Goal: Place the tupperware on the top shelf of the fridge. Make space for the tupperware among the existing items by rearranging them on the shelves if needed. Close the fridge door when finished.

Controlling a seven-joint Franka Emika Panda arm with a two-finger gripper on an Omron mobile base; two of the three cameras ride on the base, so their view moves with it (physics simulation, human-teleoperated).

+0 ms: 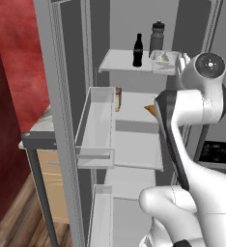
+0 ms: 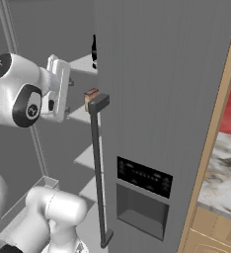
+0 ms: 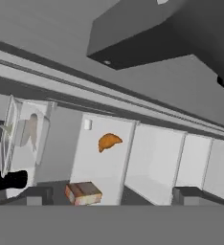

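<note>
Arm raised, wrist beside tupperware [image 1: 164, 61] on top shelf [image 1: 119, 61]; fingers [image 3: 35, 195] spread wide, released, grasping nothing.

A: Where is the tupperware [image 1: 164, 61]?
B: On the top shelf [image 1: 122, 62] of the fridge [image 2: 162, 99], at its right end; translucent, rimmed, sitting flat.

A: And the existing items?
B: The dark cola bottle [image 1: 137, 50] stands upright just left of it, the grey sports bottle [image 1: 157, 36] upright behind. On the next shelf down lie the brownish carton [image 1: 118, 99] at the left edge and the orange croissant piece [image 3: 109, 141] further right.

A: The fridge door [image 1: 62, 120]?
B: Swung wide open, its clear bins facing the shelves.
</note>
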